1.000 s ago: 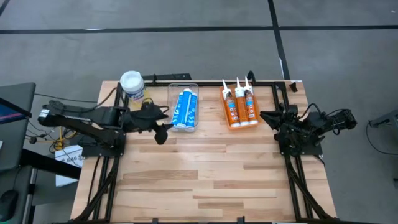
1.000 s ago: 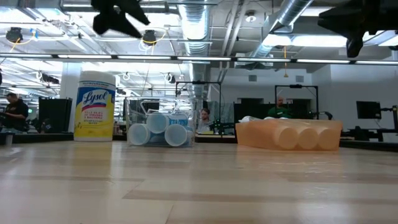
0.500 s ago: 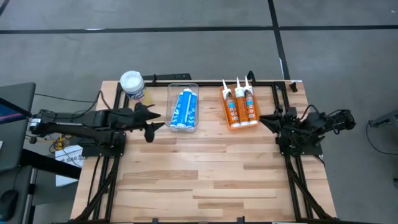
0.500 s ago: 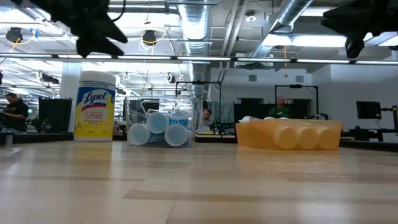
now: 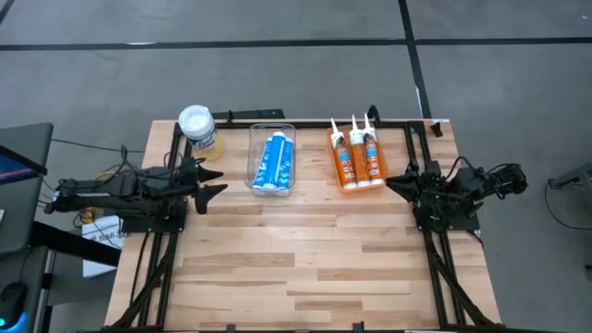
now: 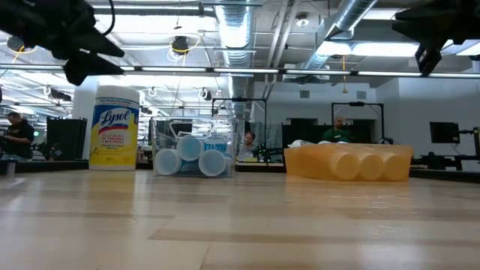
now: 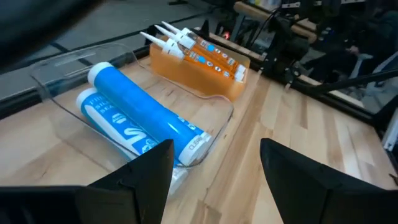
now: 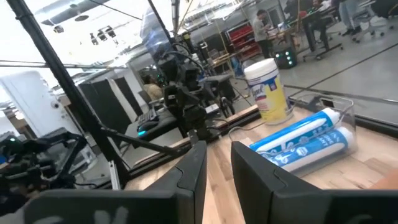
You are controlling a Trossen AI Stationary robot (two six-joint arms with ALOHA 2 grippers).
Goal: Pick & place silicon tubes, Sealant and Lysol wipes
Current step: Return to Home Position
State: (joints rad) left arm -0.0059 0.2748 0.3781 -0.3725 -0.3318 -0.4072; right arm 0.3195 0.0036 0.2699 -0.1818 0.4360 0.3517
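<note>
The Lysol wipes canister (image 5: 197,127) stands upright on its base at the table's far left; it also shows in the low view (image 6: 114,127). Blue tubes (image 5: 274,162) lie in a clear tray (image 7: 56,68) beside it. Three orange tubes (image 5: 356,157) lie side by side in an orange tray to the right. My left gripper (image 5: 208,185) hovers open and empty left of the clear tray, high above the table (image 6: 82,52). My right gripper (image 5: 396,178) hovers right of the orange tubes, empty, with a narrow gap between its fingers (image 8: 189,168).
The near half of the wooden table (image 5: 296,268) is bare wood. Black frame rails (image 5: 157,259) run along the left and right sides and the far edge. People and desks show in the room beyond the table.
My left gripper has drawn back toward the table's left edge, away from the clear tray, and has sunk a little. The tubes, the trays and the canister have stayed where they were.
</note>
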